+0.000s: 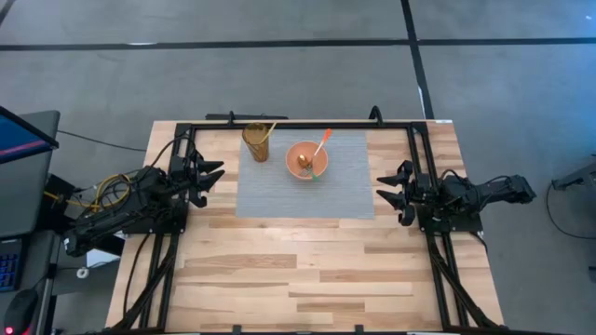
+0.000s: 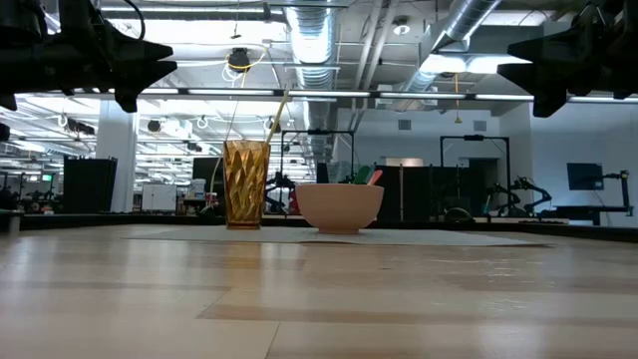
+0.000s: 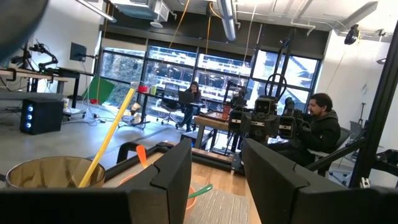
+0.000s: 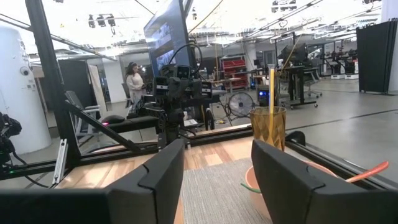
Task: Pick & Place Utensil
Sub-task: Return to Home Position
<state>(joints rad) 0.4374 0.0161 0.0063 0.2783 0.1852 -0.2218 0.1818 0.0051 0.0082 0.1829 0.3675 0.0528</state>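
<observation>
An amber faceted glass stands on the far left part of a grey placemat with a yellow utensil leaning in it. Right of it sits a pink bowl holding an orange-handled utensil and a green one. My left gripper hovers open at the mat's left edge, above the table. My right gripper hovers open at the mat's right edge. In the low view the glass and bowl stand side by side.
A black frame runs along the table's far edge and down both sides under the arms. Bare wooden table stretches from the mat to the near edge. People sit at desks in the room beyond the table.
</observation>
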